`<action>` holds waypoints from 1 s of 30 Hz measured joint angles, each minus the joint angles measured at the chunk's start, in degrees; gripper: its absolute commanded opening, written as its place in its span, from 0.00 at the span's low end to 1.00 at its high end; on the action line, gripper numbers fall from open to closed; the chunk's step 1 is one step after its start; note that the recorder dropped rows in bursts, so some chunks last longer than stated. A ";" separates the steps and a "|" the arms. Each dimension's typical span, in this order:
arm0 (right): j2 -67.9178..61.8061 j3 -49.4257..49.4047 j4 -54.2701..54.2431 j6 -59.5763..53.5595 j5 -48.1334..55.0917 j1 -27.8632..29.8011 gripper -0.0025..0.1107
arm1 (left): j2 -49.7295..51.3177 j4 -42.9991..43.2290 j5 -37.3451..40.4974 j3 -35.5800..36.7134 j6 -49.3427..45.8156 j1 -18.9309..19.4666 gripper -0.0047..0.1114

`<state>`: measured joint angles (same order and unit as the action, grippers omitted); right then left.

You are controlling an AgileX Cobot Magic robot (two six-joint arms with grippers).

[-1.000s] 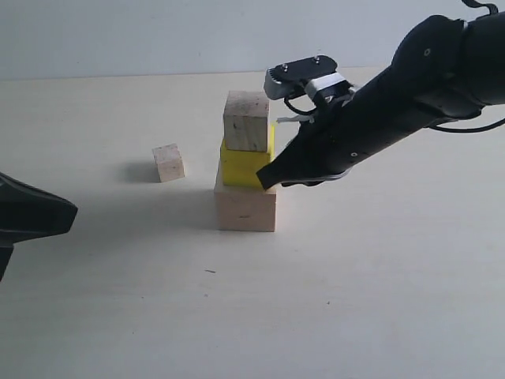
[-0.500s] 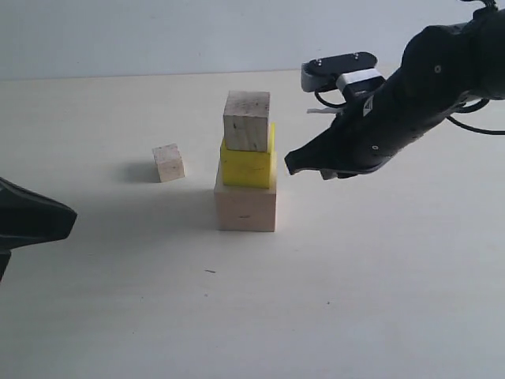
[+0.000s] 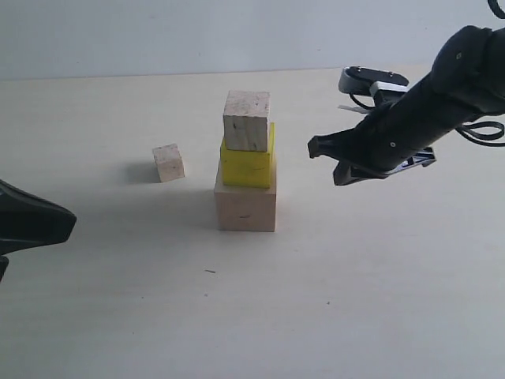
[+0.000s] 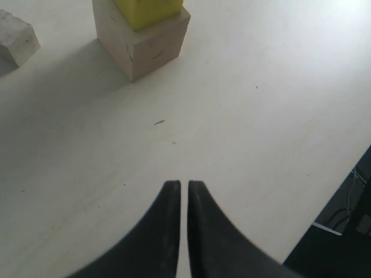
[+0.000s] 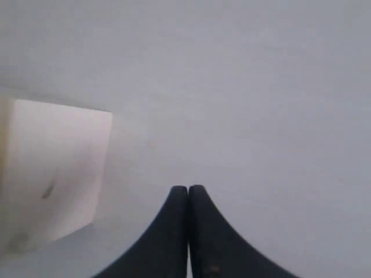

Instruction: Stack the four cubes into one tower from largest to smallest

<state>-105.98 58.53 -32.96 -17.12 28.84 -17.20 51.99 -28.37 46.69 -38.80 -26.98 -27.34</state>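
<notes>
The pale table [image 3: 379,300] before me is bearing the large wooden cube [image 3: 245,208] directly, one small cube [image 3: 168,163] sitting apart nearby.

Soft, bright light fell on the bench [image 3: 355,300] from the exterior view's right; the tower [image 3: 247,170] threw a faint shadow leftward. My right wrist view was washed out and hazy, my left fingers [image 4: 159,231] dark blurs.

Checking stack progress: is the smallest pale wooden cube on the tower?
Off: the small pale wooden cube sits on the table, apart from the tower.
</notes>
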 measured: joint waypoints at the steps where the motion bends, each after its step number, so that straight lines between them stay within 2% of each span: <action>1: -0.30 0.76 -2.26 -1.46 0.76 0.00 0.02 | 0.00 0.00 0.00 0.00 0.00 0.00 0.06; 5: -2.66 4.85 -6.91 -4.70 2.98 0.00 0.02 | 0.00 0.00 0.00 0.00 0.00 0.00 0.04; 15: -5.00 10.43 -9.50 -7.08 6.20 0.00 0.02 | 0.00 0.00 0.21 0.00 0.00 0.00 0.04; 21: -5.00 11.32 -16.23 -12.69 8.54 0.00 0.02 | 0.00 -0.10 -0.15 0.00 0.00 0.00 0.04; 30: -6.69 11.38 -20.86 -16.13 10.99 0.00 0.02 | 0.00 -0.23 -0.28 0.00 0.00 0.00 0.04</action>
<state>-112.67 69.91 -53.82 -33.25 39.84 -17.20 51.99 -28.60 46.41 -38.80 -26.98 -27.34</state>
